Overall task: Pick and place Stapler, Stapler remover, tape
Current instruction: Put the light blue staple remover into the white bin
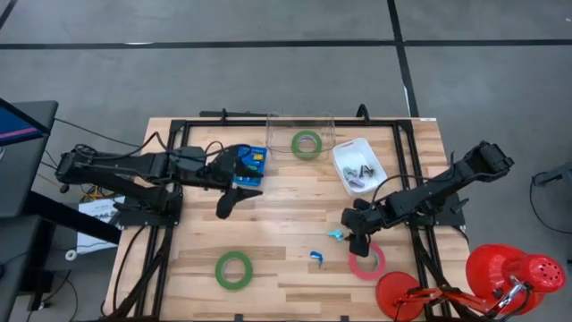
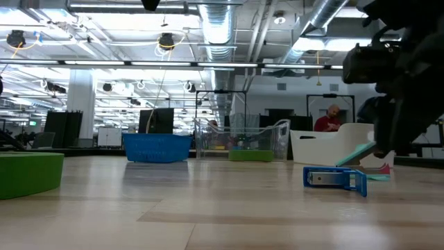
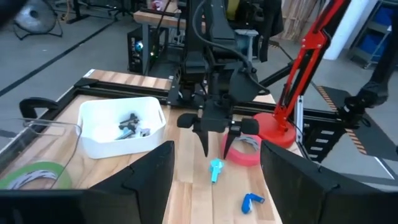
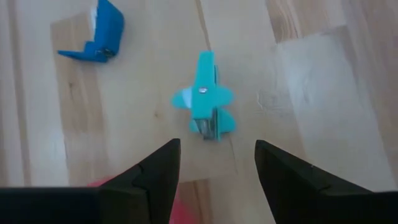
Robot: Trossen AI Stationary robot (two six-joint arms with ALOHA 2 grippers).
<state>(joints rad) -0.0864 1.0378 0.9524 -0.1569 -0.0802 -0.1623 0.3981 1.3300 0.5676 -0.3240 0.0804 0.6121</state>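
With fingers parted and empty, the right hand (image 4: 214, 165) hovers over the teal staple remover (image 4: 207, 97) at the desk's (image 1: 286, 224) five o'clock, needing only to descend and close.

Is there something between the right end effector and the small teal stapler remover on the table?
Nothing visible does. The right end effector is open, and the teal stapler remover lies on bare wood just ahead of its fingers. The blue stapler lies off to one side, and the pinkish-red tape roll is beside the end effector, not in the gap.
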